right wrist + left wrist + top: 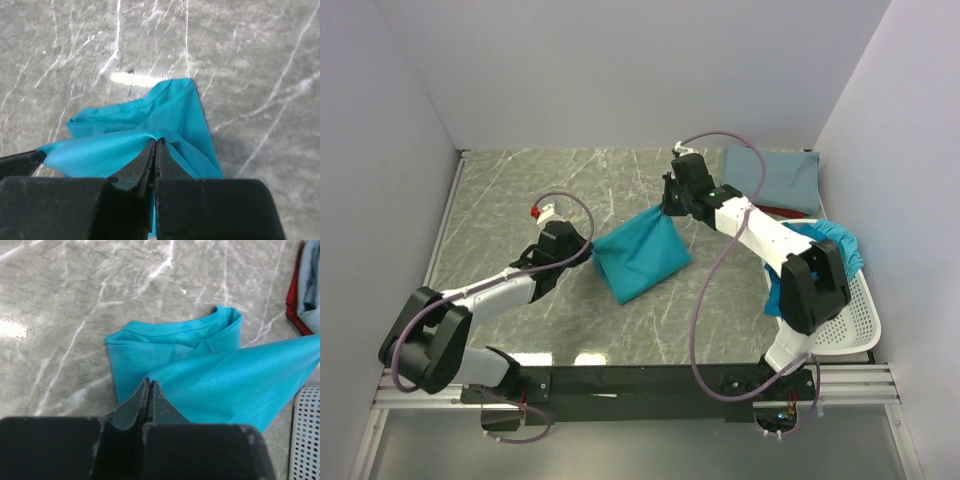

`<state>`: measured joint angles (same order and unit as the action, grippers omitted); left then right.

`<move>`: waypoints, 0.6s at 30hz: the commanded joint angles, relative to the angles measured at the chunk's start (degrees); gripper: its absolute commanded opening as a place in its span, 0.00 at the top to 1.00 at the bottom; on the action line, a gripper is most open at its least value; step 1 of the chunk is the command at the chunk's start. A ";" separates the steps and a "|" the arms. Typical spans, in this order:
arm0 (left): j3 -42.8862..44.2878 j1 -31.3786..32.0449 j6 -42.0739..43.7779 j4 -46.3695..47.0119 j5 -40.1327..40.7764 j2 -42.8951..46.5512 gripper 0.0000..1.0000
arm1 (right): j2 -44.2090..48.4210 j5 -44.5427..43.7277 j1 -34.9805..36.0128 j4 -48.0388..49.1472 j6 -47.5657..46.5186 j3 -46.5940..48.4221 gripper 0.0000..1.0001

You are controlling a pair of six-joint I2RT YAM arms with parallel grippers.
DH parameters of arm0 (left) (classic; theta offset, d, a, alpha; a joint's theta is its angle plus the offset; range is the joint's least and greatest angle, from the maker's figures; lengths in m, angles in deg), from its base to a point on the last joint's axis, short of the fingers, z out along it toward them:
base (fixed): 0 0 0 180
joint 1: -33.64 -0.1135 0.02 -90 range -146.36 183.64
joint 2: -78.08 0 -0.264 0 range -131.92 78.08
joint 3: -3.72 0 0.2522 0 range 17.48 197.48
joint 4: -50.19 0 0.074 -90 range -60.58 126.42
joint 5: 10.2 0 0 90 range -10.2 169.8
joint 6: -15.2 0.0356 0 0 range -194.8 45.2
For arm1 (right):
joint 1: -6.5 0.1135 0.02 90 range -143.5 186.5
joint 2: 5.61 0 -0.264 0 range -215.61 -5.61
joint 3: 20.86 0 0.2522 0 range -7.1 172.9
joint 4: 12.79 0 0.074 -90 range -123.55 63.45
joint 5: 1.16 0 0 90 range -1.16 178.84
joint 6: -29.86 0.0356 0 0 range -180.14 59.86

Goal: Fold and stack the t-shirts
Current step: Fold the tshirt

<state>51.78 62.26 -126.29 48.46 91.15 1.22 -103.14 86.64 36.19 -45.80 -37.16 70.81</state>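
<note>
**Teal t-shirt, pinched by both arms at table centre**

Item: one teal t-shirt (642, 257), partly folded, at the middle of the grey marble table (520, 190).

Orientation: the upper edge is drawn taut between the two grippers. This is its long axis, running diagonally in the top view from near-left to far-right. The rest of the cloth falls away from that line to a blunt corner pointing at the near edge. In the left wrist view a doubled lower layer with a stitched edge lies on the marble.

Left gripper (590, 251): jaws closed tight on the shirt's left end.

Right gripper (666, 208): jaws closed tight on the right end, with cloth draped to either side of the fingers.

Other stock:
- A folded grey-blue t-shirt (775, 175) lies in the far right corner.
- A dark red t-shirt (788, 212) shows just beside the grey-blue one, at its near edge.
- A further teal t-shirt (840, 243) hangs over the rim of the white perforated basket (852, 322) at the right.
</note>
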 commanded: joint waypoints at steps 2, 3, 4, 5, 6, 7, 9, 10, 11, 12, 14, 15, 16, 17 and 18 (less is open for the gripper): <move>1.82 -2.95 2.18 4.40 -3.35 -2.41 1.00 | -4.58 0.96 -1.57 1.41 -1.71 6.36 1.00; 1.99 -3.48 2.44 4.84 -3.97 -2.94 1.00 | -5.38 1.05 -1.74 1.14 -1.80 7.16 1.00; 2.43 -3.92 2.62 5.02 -4.49 -4.25 1.00 | -6.95 1.14 -2.00 1.05 -1.97 7.87 1.00; 3.22 -4.62 2.88 5.54 -5.63 -5.13 1.00 | -7.66 1.23 -2.27 0.79 -2.06 9.00 1.00; 3.75 -4.89 3.23 5.63 -6.25 -5.93 1.00 | -8.45 1.32 -2.53 0.53 -1.98 9.62 1.00; 4.71 -5.07 3.49 5.81 -6.87 -7.59 1.00 | -9.68 1.58 -2.80 0.09 -1.89 10.15 1.00; 5.77 -5.68 3.76 6.16 -7.57 -9.26 1.00 | -11.00 1.67 -3.15 -0.18 -1.89 11.65 1.00; 6.21 -5.86 3.76 6.25 -7.75 -10.66 1.00 | -12.14 1.93 -3.24 -0.44 -1.89 12.17 1.00; 7.00 -6.38 3.85 6.34 -7.84 -11.29 1.00 | -12.85 2.02 -3.59 -1.05 -1.98 13.40 1.00; 7.53 -6.56 4.02 5.99 -7.75 -11.73 1.00 | -13.46 2.02 -3.68 -1.49 -2.32 14.11 1.00; 8.93 -7.26 4.28 5.37 -6.97 -12.79 0.94 | -15.40 3.33 -3.85 -2.63 -2.77 16.03 0.87; 9.37 -7.35 4.55 4.06 -6.26 -12.79 0.84 | -15.84 3.69 -3.94 -2.73 -3.38 16.57 0.75; 9.81 -7.35 4.81 3.70 -5.56 -12.44 0.70 | -16.19 3.95 -3.94 -2.81 -3.90 16.92 0.54; 9.82 -7.35 4.99 3.27 -3.81 -11.91 0.46 | -16.19 4.91 -4.03 -2.73 -5.22 17.27 0.49; 9.56 -7.35 5.08 3.00 -2.93 -11.30 0.39 | -16.02 5.27 -4.12 -2.73 -5.66 17.28 0.45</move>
<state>59.28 55.31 -122.68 51.56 85.30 -11.77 -119.71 90.23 32.58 -48.14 -39.96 84.97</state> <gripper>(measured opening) 0.526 0.524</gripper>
